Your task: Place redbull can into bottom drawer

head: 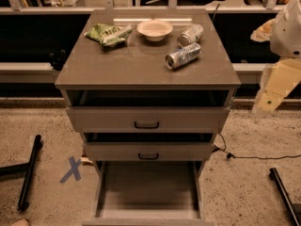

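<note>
- The grey-brown desk (117, 65) fills the middle of the view, with 3 drawers in its front
- The bottom drawer (148, 192) is pulled far out toward the camera, its flat grey floor showing
- The top drawer (108, 119) and the middle drawer (113, 150) each stand out a little, with 1 black handle apiece
- The pale arm (288, 29) hangs at the right edge; its cream claw (269, 100) points down beside the desk's right front corner, apart from it and well away from the cans; the claw is wide apart
- A green snack bag (108, 33) lies at the desk's back left
- A pale bowl (154, 28) sits just right of the bag
- The redbull can (184, 55) lies on its side on the desk's right half, shiny round end toward the front left
- A shorter silver can (190, 34) lies just behind it
- A blue tape cross (71, 169) marks the floor left of the drawers
</note>
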`<state>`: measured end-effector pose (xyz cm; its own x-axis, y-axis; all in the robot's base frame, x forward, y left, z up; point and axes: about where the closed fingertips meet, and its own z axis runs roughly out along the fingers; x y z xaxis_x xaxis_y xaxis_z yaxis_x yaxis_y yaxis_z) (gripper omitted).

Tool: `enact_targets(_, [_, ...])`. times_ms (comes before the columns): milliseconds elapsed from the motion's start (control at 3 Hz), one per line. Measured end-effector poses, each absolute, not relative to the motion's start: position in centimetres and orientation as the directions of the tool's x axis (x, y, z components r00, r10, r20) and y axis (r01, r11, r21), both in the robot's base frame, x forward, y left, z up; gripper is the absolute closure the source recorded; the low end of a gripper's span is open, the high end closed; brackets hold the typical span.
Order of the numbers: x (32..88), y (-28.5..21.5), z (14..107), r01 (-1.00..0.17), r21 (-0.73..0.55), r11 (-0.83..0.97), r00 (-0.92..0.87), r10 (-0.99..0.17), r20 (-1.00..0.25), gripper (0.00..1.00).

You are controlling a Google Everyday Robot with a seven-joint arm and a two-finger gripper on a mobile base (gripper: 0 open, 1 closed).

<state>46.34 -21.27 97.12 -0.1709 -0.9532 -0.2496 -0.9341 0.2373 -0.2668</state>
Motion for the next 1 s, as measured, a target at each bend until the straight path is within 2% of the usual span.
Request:
enact_targets(667, [58.6, -17.9, 93.6, -0.957, -0.262, 0.123, -0.018, -0.928, -0.371, 0.0])
enact_targets(1000, [62.1, -16.4, 91.6, -0.97, -0.227, 0.087, 0.012, -0.915, -0.403, 0.0])
